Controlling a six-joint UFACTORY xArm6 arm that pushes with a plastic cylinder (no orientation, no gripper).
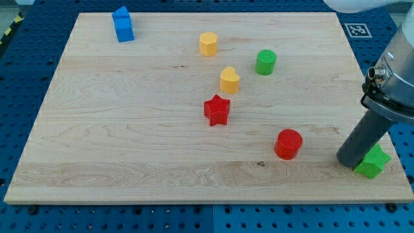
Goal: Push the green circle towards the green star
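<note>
The green circle (265, 62) is a short green cylinder standing in the upper right part of the wooden board (129, 129). The green star (374, 162) lies at the board's lower right corner, partly hidden behind my rod. My tip (347, 160) rests on the board touching the green star's left side, far below and to the right of the green circle.
A red circle (288, 144) stands left of my tip. A red star (217, 110) and a yellow heart (229, 79) sit mid-board. A yellow hexagon-like block (208, 44) is at the top middle. A blue block (123, 24) is at the top left.
</note>
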